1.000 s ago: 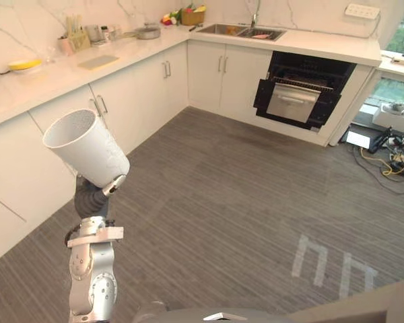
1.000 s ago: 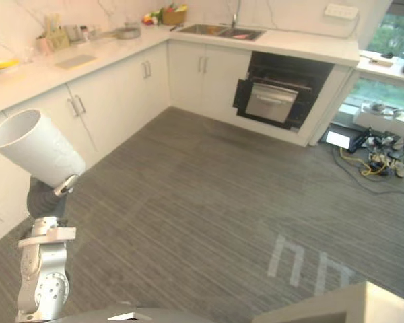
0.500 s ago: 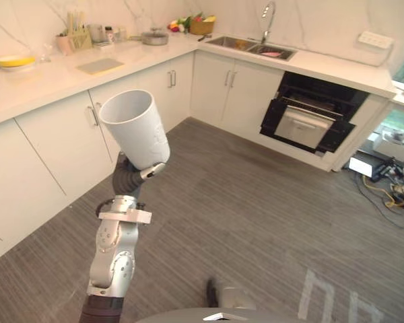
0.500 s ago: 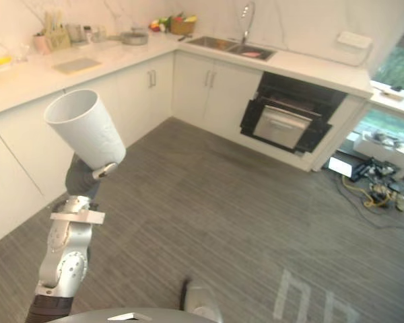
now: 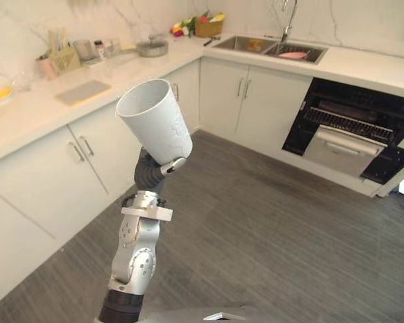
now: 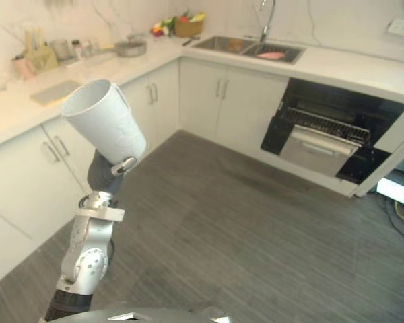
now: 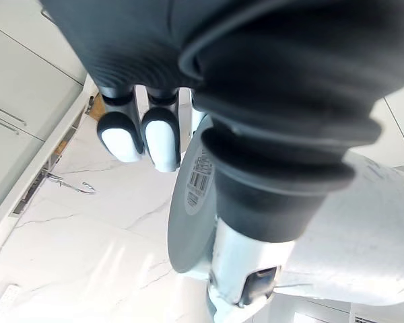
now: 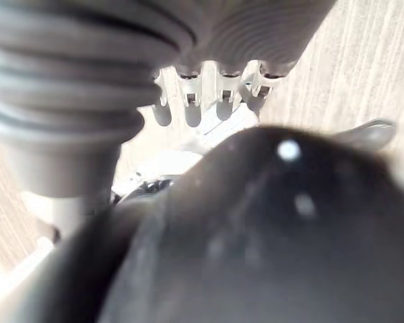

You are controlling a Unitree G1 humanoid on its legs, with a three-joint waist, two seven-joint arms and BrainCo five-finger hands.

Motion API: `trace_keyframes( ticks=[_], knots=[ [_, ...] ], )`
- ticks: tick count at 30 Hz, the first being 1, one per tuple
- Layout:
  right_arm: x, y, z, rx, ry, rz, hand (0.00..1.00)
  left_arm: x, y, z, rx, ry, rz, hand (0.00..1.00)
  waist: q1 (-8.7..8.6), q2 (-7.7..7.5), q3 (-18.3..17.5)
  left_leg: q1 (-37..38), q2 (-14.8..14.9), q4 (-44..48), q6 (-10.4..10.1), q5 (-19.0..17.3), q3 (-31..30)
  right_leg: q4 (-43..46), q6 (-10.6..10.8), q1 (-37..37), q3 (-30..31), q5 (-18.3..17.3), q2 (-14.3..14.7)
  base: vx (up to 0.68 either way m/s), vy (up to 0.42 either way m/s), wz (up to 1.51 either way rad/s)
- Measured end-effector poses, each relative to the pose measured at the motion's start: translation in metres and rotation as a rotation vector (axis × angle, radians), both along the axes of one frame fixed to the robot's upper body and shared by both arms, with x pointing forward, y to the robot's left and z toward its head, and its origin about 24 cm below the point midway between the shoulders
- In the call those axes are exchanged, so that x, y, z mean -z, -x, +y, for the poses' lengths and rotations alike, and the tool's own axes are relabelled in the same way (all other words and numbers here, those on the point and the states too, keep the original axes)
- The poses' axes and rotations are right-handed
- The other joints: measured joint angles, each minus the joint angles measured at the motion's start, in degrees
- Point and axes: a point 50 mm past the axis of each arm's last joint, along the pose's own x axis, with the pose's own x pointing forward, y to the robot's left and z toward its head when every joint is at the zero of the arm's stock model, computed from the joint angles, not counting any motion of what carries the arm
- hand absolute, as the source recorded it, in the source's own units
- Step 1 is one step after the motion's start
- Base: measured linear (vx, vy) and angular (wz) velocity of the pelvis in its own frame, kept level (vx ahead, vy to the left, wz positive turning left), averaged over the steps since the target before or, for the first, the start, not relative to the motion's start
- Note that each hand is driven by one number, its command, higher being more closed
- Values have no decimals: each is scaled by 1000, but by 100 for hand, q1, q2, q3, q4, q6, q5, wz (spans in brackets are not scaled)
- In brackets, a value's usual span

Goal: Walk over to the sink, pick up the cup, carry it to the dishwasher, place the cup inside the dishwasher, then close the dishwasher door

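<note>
The white cup [image 5: 155,121] was held aloft in the left robot hand [image 5: 151,175]. The hand's fingers [image 7: 158,138] and thumb [image 7: 246,269] were closed around the lower end, so the cup was gripped near its base. The cup was tilted, with its open mouth turned upward and toward the robot's left. It was seen above the grey striped floor [image 5: 269,229], in front of the white cabinets [image 5: 87,155].

The sink [image 5: 256,46] was set into the tabletop [image 5: 34,118] by the far corner, with a pink item [image 5: 293,55] lying in one basin and a tap [image 5: 287,17] behind it. To the right of the sink, under the tabletop, the dishwasher [image 5: 353,124] was seen with its door [image 5: 343,149] partly lowered and a rack visible inside. It was well apart from the cup.

A pan [image 5: 152,48], a basket of fruit [image 5: 209,25] and a flat mat [image 5: 83,92] were laid on the tabletop.

The right robot hand [image 8: 192,108] was seen in its own wrist view, and it was open.
</note>
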Motion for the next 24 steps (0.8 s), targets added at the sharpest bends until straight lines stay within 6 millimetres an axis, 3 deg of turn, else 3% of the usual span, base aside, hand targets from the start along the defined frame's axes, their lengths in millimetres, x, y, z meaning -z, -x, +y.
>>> trace_keyframes(
  ticks=[1, 3, 4, 5, 6, 7, 9, 12, 13, 14, 15, 16, 17, 18, 19, 20, 22, 24],
  knots=[
    [0, 1, -2, 1, 12, 5, 0, -3, 1, 3, -13, 3, -13, 100, 56, -12, 7, -272, -16, -633, 62, -339, 263, -123, 2, 222, 230, -87, -30, -123, 77, -89],
    [-1, -1, -6, -9, 33, 6, 0, -7, 4, 8, -33, 6, -34, 100, 101, -70, 9, -422, -218, -2255, 121, -475, 454, -186, 86, 414, 572, -302, -178, -176, 72, -91],
    [-1, -2, -9, -8, 51, -2, 0, -8, 8, 10, -37, 8, -41, 100, 126, -103, -7, -427, -463, -3787, 142, -94, 289, -202, 279, 482, 785, -502, -332, -96, 124, -94],
    [-2, -3, -11, -1, 62, -6, 0, -5, 12, 11, -42, 8, -27, 100, 184, -145, -36, -424, -679, -4426, 69, 664, 18, -156, 441, 534, 1070, -738, -461, 14, 202, -101],
    [-2, -3, -12, 1, 68, -3, 0, 0, 15, 13, -49, 6, -6, 100, 221, -215, -95, -331, -824, -4498, 180, 851, 11, -153, 477, 564, 1277, -826, -519, 412, 301, -79],
    [0, -8, -10, 33, 84, -8, 0, 9, 17, 16, -60, -10, 39, 100, 155, -348, -191, -264, -977, -4306, 221, 511, 140, -125, 427, 661, 1581, -836, -655, 597, 351, -55],
    [-1, -8, -14, 39, 101, -15, 0, 18, 22, 20, -70, -28, 77, 100, 188, -385, -230, -323, -842, -3609, 320, 65, 275, -18, 426, 683, 1778, -676, -703, 597, 294, -53],
    [4, 0, -3, 85, 70, 28, 0, 25, 27, 28, -63, -100, 101, 100, 252, -533, -385, 68, -787, -3439, 288, -34, 316, 716, 428, 617, 1883, -118, -628, 485, 135, -67],
    [5, 5, -2, 137, 64, 39, 0, 24, 27, 28, -46, -110, 90, 100, 241, -634, -503, 395, -937, -3732, 323, -60, 354, 1537, 585, 331, 1853, -28, -592, 354, 107, -41],
    [7, 9, 4, 188, 50, 44, 0, 21, 26, 26, -31, -111, 69, 100, 231, -709, -536, 701, -1091, -3990, 375, -167, 423, 2375, 923, 7, 1868, 85, -642, 346, 126, -32],
    [8, 9, 10, 248, 32, 29, 0, 16, 23, 23, -13, -119, 39, 100, 185, -749, -544, 1077, -1237, -4306, 365, -421, 435, 3466, 1946, -510, 1803, 417, -693, 216, 105, -17],
    [9, 8, 12, 269, 24, 19, 0, 14, 22, 21, -4, -119, 26, 100, 163, -768, -533, 1262, -1300, -4453, 382, -579, 463, 3971, 1949, -751, 1663, 679, -758, 184, -8, -38],
    [10, 11, 16, 307, 10, 25, 0, 14, 21, 21, -3, -127, 23, 100, 141, -827, -476, 1607, -1435, -4661, 445, -689, 684, 4856, 1725, -1201, 1239, 962, -1058, 152, -90, -71],
    [10, 6, 16, 312, -6, -4, 0, 17, 20, 23, -21, -131, 41, 100, 135, -846, -432, 1947, -1426, -4809, 438, -829, 784, 5328, 970, -1576, 696, 564, -1210, 159, -108, -75],
    [9, 6, 16, 309, -15, -18, 0, 19, 19, 24, -28, -140, 50, 100, 82, -794, -432, 2123, -1365, -4902, 400, -879, 786, 5429, 675, -1717, 419, 271, -1208, 188, -53, -45],
    [9, 6, 18, 310, -22, -37, 0, 22, 16, 25, -30, -150, 63, 100, -66, -735, -445, 2415, -1239, -5084, 340, -920, 776, 5311, 585, -1956, 52, -172, -1110, 202, -26, -6],
    [8, 0, 22, 333, -24, -82, 0, 18, 11, 22, -14, -156, 47, 100, -211, -740, -441, 2621, -1129, -5321, 267, -961, 714, 4476, 579, -2443, -189, -442, -1051, 314, -81, 21],
    [7, -2, 24, 354, -19, -113, 0, 12, 7, 18, 3, -149, 28, 100, -302, -657, -442, 2756, -972, -5411, 78, -1064, 571, 2960, 502, -2662, -367, -321, -1090, 435, -138, 48]
  ],
)
